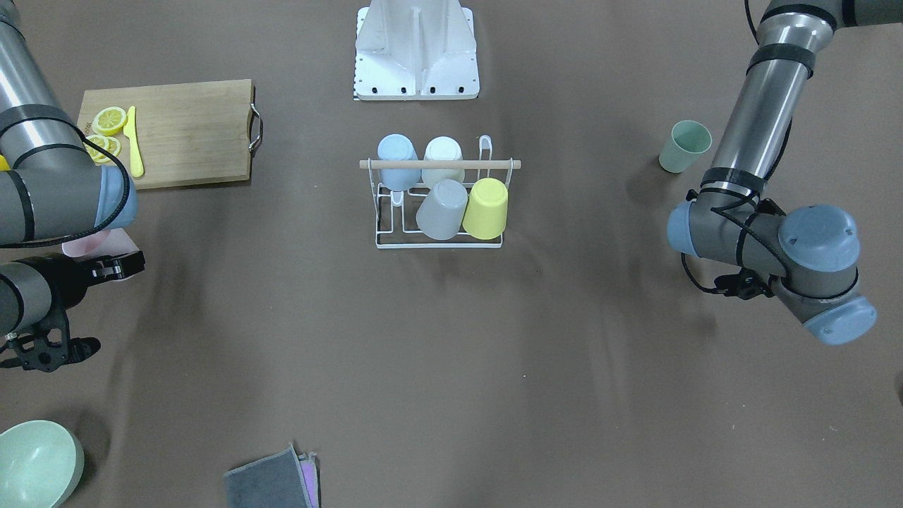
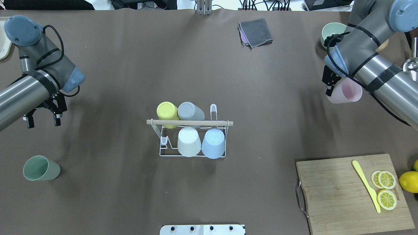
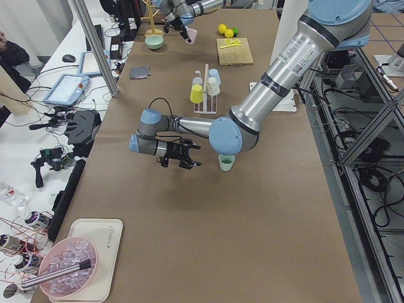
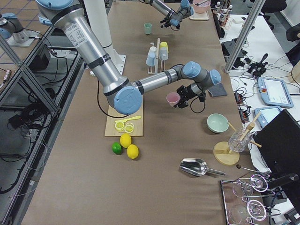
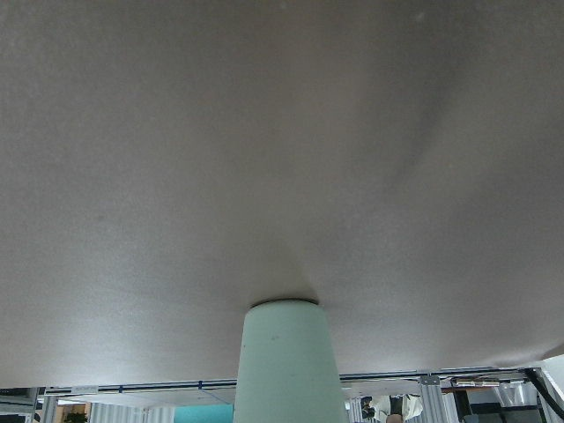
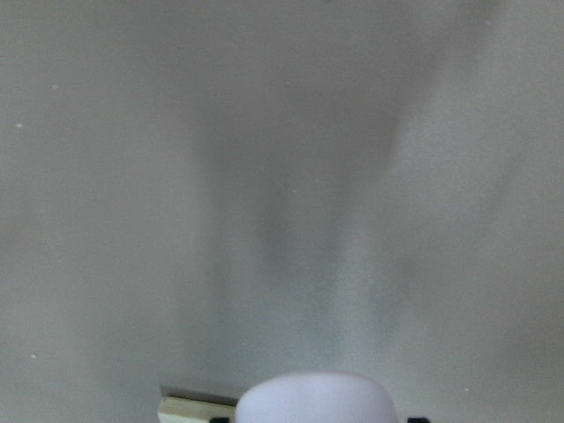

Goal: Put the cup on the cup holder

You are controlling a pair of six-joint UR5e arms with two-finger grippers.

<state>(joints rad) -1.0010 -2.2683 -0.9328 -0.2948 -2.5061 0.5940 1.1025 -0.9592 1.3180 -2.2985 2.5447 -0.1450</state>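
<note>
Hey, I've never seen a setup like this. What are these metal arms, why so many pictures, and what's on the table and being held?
These are two robot arms at one brown table, photographed at one moment by six cameras: two high up, one at each table end, one on each wrist. In the middle stands a white wire cup holder with four cups upside down on it. The right tool grips a pink cup; the left tool is open and empty, near a green cup standing on the table. Also there: a cutting board with lemon slices, a grey cloth and a pale green bowl.
</note>
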